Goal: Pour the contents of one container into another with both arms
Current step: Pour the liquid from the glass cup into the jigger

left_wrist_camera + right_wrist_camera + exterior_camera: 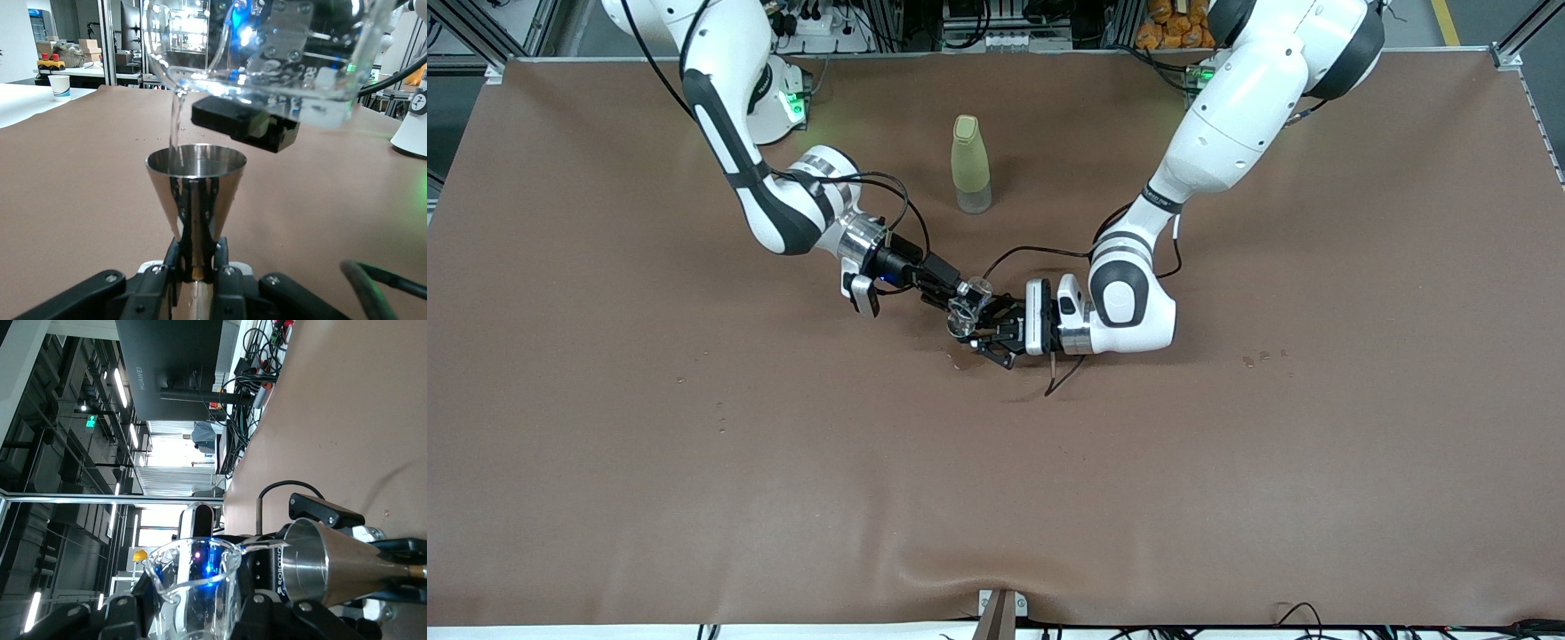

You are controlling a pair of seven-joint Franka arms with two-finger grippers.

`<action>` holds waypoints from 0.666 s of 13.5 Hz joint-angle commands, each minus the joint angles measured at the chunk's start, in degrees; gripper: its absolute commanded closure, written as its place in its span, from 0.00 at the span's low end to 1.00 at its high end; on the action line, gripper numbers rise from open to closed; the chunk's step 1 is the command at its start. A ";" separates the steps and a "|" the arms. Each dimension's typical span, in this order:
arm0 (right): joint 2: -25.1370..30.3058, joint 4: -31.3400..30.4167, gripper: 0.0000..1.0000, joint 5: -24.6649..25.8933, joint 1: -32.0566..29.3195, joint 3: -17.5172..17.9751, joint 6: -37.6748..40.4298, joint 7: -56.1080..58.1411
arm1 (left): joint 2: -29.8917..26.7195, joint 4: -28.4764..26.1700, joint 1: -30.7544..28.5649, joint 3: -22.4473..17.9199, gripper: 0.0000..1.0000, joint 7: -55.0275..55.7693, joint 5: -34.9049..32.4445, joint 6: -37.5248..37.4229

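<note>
My right gripper (960, 300) is shut on the clear glass cup (972, 299), which is tipped over the metal jigger. In the left wrist view the glass cup (267, 60) hangs above the jigger (195, 193) and a thin clear stream (175, 127) falls from its lip into the jigger's round mouth. My left gripper (197, 267) is shut on the jigger's narrow waist and holds it upright just above the table's middle. In the front view the jigger is mostly hidden between the left gripper (996, 336) and the cup. The right wrist view shows the cup (197, 587) between the fingers, the jigger (333, 563) beside it.
A tall yellow-green bottle (970, 164) stands on the brown table (996, 462), farther from the front camera than both grippers. Small wet spots (1263, 359) mark the cloth toward the left arm's end. A loose cable (1063, 373) trails from the left wrist.
</note>
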State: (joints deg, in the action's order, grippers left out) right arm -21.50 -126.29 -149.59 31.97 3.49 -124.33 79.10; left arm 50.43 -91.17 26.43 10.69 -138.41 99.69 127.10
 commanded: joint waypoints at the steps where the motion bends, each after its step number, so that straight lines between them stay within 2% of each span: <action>1: 1.54 -0.63 0.98 -8.17 0.37 0.64 -0.65 0.27 | 0.55 1.09 0.20 0.03 1.00 -0.11 1.29 0.60; 9: 1.63 -0.80 0.99 -8.17 0.11 0.73 -1.71 -4.29 | 0.55 1.09 0.29 0.03 1.00 -0.11 1.29 0.60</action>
State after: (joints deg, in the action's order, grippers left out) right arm -21.23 -126.29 -149.60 31.97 3.50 -125.35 74.45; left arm 50.52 -91.17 26.43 10.69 -138.41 99.70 127.10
